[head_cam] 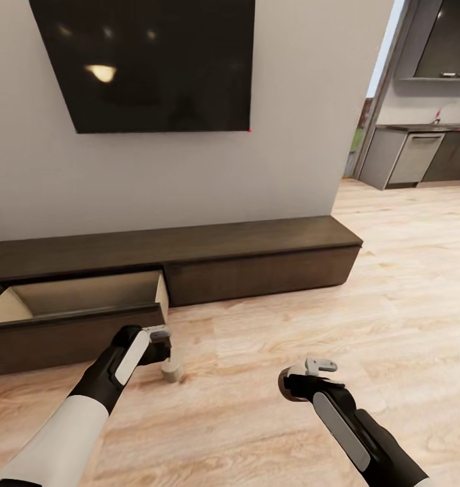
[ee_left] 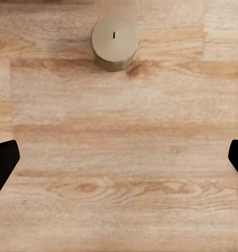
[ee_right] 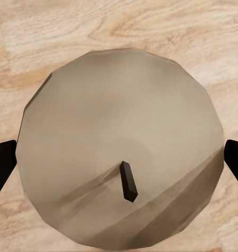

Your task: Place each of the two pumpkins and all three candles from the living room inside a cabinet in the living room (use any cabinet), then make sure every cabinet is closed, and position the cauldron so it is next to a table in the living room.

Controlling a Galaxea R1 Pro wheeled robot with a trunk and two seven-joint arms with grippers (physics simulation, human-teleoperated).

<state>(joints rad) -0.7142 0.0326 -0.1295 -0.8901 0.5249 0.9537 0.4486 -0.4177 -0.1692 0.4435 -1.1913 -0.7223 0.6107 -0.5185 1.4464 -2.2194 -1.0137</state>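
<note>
One beige candle (head_cam: pixel 170 370) stands upright on the plank floor, just in front of the open drawer (head_cam: pixel 88 292) of the long dark cabinet (head_cam: pixel 257 269). My left gripper (head_cam: pixel 162 350) hovers over that candle (ee_left: pixel 114 41), open (ee_left: pixel 119 160), with the candle lying beyond its fingertips. My right gripper (head_cam: pixel 292 384) is lower right on the floor side, and a second candle (ee_right: pixel 119 121) sits deep between its fingers, both tips against its sides. A sliver of this candle (head_cam: pixel 282 383) peeks out by the gripper.
A black TV (head_cam: pixel 149 61) hangs on the wall above the cabinet. The drawer's pale inside shows nothing in the visible part. At the right, a doorway opens onto grey kitchen units (head_cam: pixel 412 157). Plank floor (head_cam: pixel 392 284) stretches to the right.
</note>
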